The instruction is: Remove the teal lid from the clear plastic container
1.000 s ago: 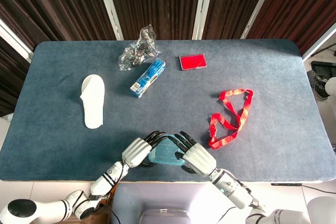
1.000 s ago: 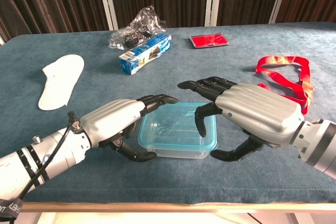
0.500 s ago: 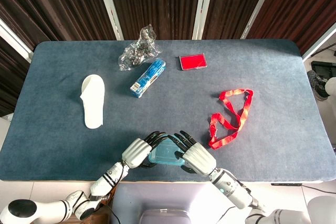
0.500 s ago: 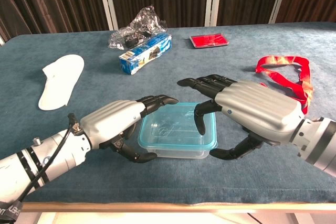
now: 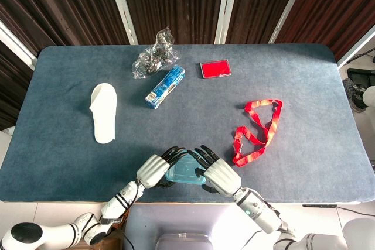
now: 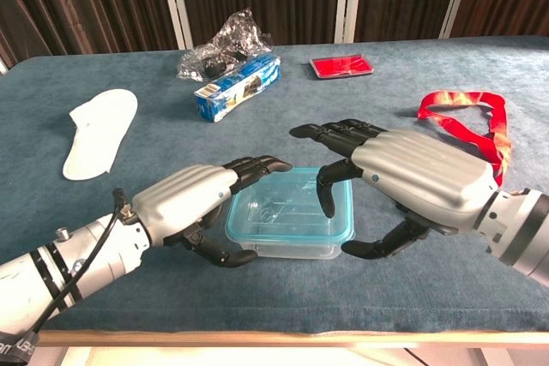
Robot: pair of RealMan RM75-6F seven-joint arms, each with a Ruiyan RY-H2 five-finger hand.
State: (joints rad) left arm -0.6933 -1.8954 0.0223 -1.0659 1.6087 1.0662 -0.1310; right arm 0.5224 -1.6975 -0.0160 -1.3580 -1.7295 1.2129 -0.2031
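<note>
From the head view, the clear plastic container (image 5: 185,173) sits at the near edge of the blue table (image 5: 304,121), tucked between the left hand (image 5: 156,169) and the right hand (image 5: 219,174), with the teal lid (image 5: 183,168) on top; you can't really tell from up here what the fingers are doing. Further out there's a red lanyard (image 5: 256,130) to the right, a white slipper (image 5: 104,112) off to the left, and a blue box (image 5: 164,86) toward the far side. The chest view is way clearer: the left hand (image 6: 190,201) has its fingers curled around the container's left side, thumb low by the near corner, looks like it's bracing the container (image 6: 290,227). The right hand (image 6: 410,179) is spread over the lid (image 6: 292,208), one fingertip dipping toward the right rim, not gripping anything yet as far as I can see. I'd hook the right fingers under the lid's edge and peel up from one corner while the left hand pins the tub down.
</note>
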